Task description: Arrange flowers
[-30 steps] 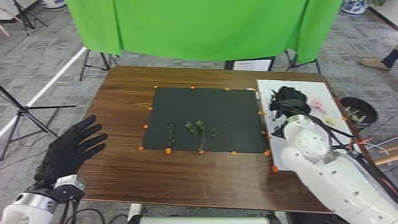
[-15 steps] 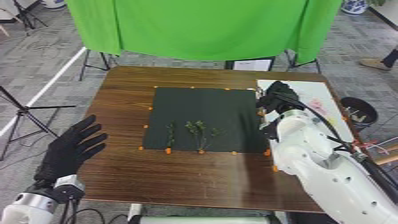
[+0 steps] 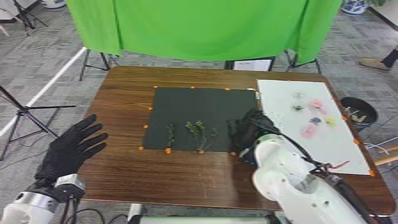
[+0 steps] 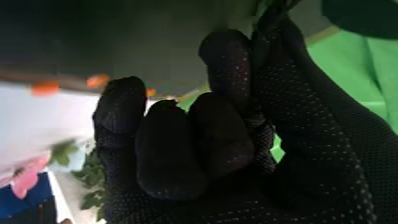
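Since the earlier head-view frame, your right hand has moved from the inner edge of the white board to the near right part of the dark mat, uncovering more of the flowers on the board. The hand is closed: its curled fingers and thumb pinch what appears to be a dark green leaf. The shift suggests that selection is over and placement is in hand; you would next set the piece beside the three sprigs lying on the near part of the mat. The arrangement is judged to be at an early stage. Your left hand is open, off the mat's left side. Note the edges: orange markers line the mat's border, and your right hand is close to its right margin. The far half of the mat offers open room; a low sweep leftward could drag the nearest sprig. Whether the leaf touches the mat, you cannot tell.
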Motion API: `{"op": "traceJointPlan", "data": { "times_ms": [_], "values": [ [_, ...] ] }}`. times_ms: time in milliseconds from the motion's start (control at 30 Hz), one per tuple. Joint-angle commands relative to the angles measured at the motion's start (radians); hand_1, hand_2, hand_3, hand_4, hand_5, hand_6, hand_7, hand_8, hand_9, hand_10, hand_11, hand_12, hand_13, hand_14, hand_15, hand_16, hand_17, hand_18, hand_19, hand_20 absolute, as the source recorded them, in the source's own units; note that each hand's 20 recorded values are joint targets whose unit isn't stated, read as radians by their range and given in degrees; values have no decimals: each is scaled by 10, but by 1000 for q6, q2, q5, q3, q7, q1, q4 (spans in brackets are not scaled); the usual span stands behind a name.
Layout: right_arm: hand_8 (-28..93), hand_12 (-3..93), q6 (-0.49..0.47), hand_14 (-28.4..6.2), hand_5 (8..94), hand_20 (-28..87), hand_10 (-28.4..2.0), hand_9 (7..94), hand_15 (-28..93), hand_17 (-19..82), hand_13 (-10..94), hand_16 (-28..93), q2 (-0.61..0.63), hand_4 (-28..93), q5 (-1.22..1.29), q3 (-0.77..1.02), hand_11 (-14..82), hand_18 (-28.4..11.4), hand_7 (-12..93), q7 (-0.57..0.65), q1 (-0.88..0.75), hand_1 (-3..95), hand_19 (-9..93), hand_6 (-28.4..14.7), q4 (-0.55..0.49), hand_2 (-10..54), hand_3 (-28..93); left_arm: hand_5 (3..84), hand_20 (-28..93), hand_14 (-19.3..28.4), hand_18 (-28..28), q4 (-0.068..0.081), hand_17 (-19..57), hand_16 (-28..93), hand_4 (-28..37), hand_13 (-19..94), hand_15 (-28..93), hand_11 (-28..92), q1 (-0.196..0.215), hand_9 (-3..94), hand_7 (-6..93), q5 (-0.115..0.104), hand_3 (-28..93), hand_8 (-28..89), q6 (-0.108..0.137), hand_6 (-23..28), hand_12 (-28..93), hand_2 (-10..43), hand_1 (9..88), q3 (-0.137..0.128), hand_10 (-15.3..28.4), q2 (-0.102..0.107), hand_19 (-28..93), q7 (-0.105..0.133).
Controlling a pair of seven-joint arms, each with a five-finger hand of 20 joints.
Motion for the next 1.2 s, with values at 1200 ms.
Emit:
{"op": "traceJointPlan", "data": {
  "times_ms": [1200],
  "values": [
    [-101, 643, -78, -104, 717, 428, -82, 779, 855, 300, 736, 466, -9, -201, -93, 70, 704, -218, 476, -13, -40, 205, 826, -21, -20, -93, 854, 272, 109, 164, 204, 2, -101, 0, -283, 174, 323, 192, 5, 233, 188, -2, 697, -105, -13, 43, 178, -22, 238, 0, 116, -12, 387, -12]
  ]
}}
